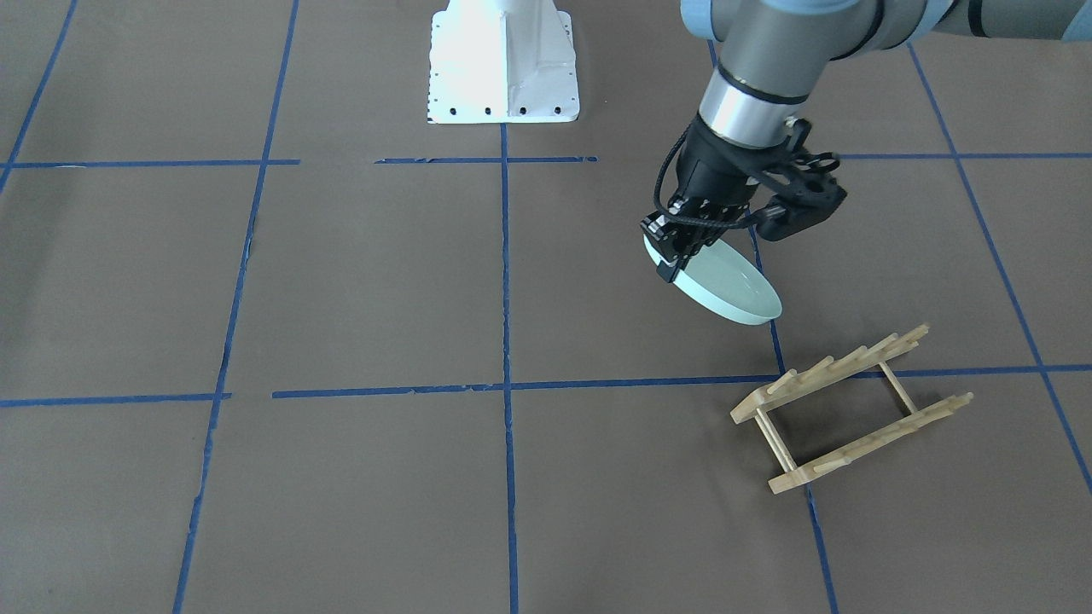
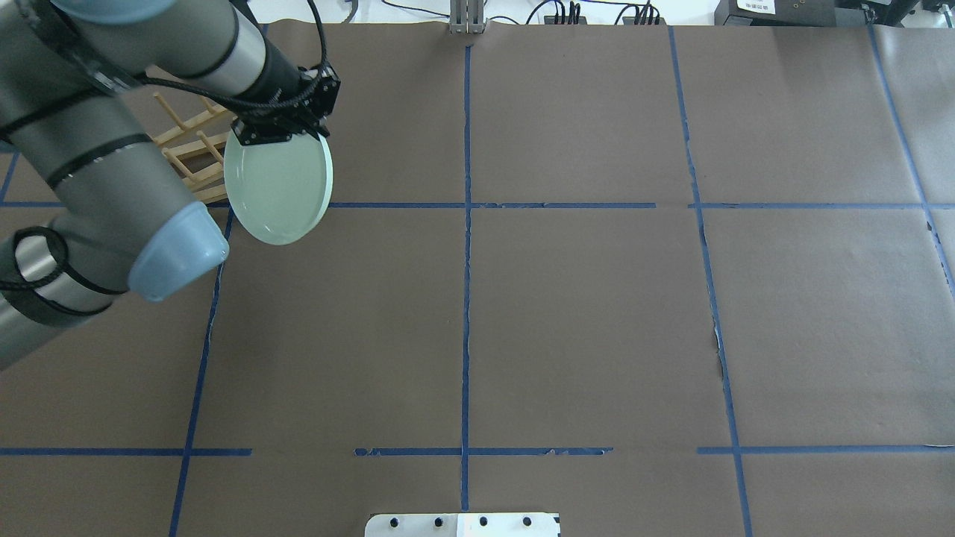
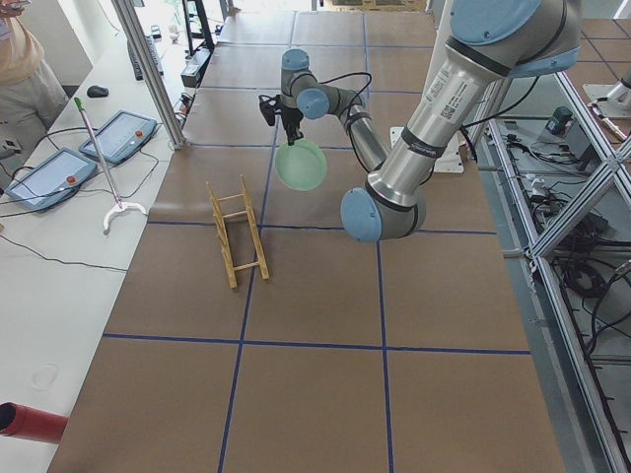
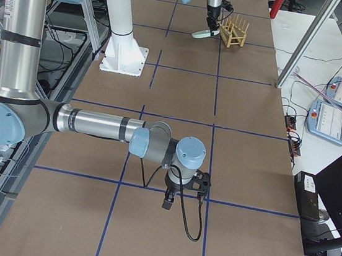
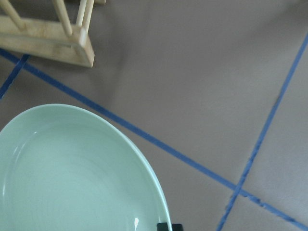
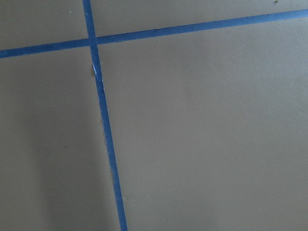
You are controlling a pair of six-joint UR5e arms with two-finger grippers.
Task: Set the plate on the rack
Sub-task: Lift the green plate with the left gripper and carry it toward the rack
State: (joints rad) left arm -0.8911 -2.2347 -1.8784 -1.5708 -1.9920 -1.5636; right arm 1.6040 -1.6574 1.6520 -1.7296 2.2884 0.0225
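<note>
My left gripper (image 1: 674,254) is shut on the rim of the pale mint-green plate (image 1: 732,288) and holds it tilted in the air, clear of the table. The light wooden rack (image 1: 819,380) stands on the table a short way beyond the plate, apart from it. In the overhead view the plate (image 2: 277,186) hangs below the gripper (image 2: 277,136), with the rack (image 2: 186,133) partly hidden behind the arm. The left wrist view shows the plate (image 5: 72,178) and a corner of the rack (image 5: 48,41). My right gripper (image 4: 181,199) hangs low over the table far from both; it is open.
The white robot base (image 1: 503,77) stands at the table's robot-side edge. Blue tape lines divide the brown table cover. Operator consoles (image 3: 118,133) and a red cylinder (image 3: 30,422) lie on the side bench by the rack.
</note>
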